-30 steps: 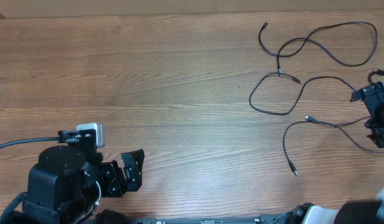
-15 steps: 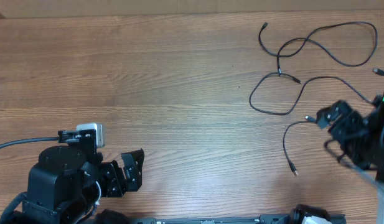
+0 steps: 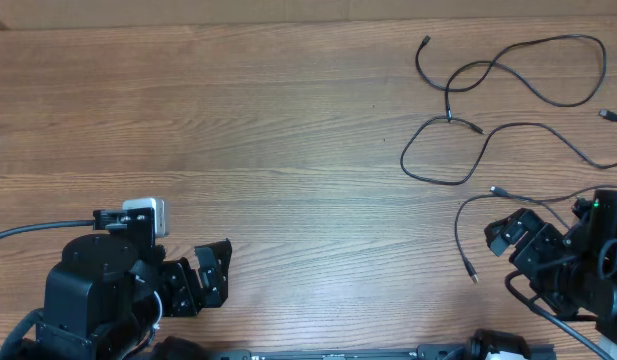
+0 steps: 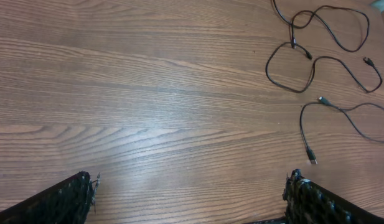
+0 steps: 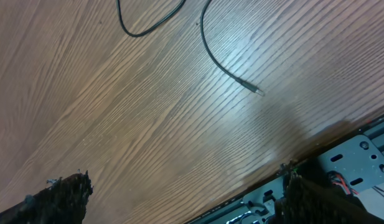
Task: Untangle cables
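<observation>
Wood-grain bench [image 3: 238, 120] fills all three views, and a metal rail [image 5: 360, 152] at its near edge shows in the overhead and right wrist views.

1. Arms: two. The left arm [image 3: 98, 285] sits at the lower left and is partly cut off by the frame. The right arm [image 3: 588, 270] sits at the lower right and is also cut off.
2. Left gripper [image 4: 188, 190]: jaws spread wide, holding nothing. Only the tips show in the wrist view.
3. Right gripper [image 5: 179, 186]: jaws spread wide, holding nothing. It sits just beside the lower cable [image 3: 458, 225].
4. Cables [image 3: 528, 124]: at least three, lying loose on the far right of the bench. The upper cable [image 3: 563, 40] crosses itself. An exact count cannot be made, because strands run off the right edge and pass under the right arm.
5. Plugs: one lies clear at the lower cable's end [image 5: 257, 91]. The others are too small to identify.
</observation>
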{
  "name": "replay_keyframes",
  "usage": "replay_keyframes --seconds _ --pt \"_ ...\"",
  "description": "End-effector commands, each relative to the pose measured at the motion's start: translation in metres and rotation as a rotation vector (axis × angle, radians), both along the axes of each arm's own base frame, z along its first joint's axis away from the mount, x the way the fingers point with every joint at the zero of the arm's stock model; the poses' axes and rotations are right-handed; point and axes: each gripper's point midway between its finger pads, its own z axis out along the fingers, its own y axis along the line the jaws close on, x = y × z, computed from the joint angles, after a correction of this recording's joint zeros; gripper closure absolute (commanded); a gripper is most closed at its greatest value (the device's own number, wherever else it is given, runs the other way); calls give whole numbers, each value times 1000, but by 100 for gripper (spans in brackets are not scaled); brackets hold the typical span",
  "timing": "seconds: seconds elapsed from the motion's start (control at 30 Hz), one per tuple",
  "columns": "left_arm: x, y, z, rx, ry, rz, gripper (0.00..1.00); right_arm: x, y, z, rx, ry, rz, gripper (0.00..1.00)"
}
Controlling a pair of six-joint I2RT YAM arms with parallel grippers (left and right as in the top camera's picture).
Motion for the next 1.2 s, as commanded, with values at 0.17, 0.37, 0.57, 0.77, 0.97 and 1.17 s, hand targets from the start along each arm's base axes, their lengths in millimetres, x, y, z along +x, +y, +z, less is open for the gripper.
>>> replay_keyframes --seconds 0.17,0.37,0.57,0.77,0.97,1.17 --pt "1 1 0 14 -7 -4 0 0 4 0 13 -4 18 0" --pt "1 1 0 14 -7 -3 1 -1 -11 -2 -66 9 -13 0" --pt "1 1 0 14 -7 -3 1 18 -13 5 -75 -72 -12 0" --pt "1 1 0 14 -7 -4 0 30 -14 1 -101 -156 16 0" --pt "1 1 0 14 -7 -3 0 48 -2 2 -151 -380 132 0" --pt "1 1 0 14 -7 -3 0 71 23 0 -189 -624 292 0"
